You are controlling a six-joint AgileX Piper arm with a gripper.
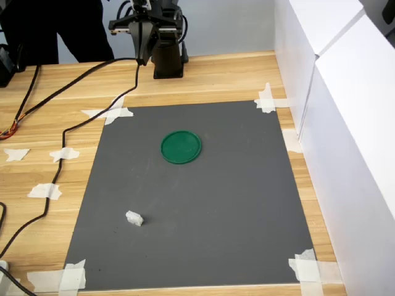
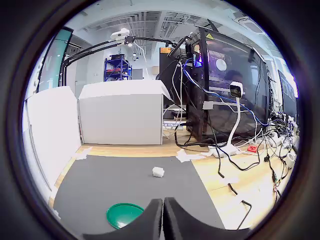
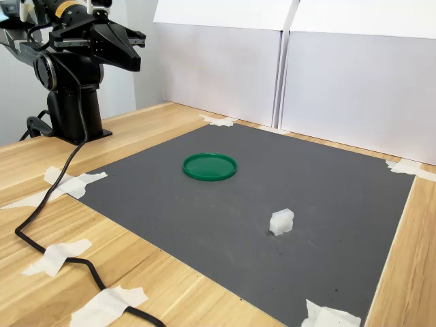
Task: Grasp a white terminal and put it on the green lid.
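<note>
Nothing grasped yet; the gripper (image 2: 163, 215) sits closed and empty (raised near its base); next, reach the far white terminal (image 2: 158, 172), beyond the green lid (image 2: 122, 214).

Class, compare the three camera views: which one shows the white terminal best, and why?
The second exterior view: the terminal sits close to the camera, so its blocky shape and uneven edges are clear. In the first exterior view it is a small white lump on the mat. In the wrist view it is a tiny, distorted block.
</note>
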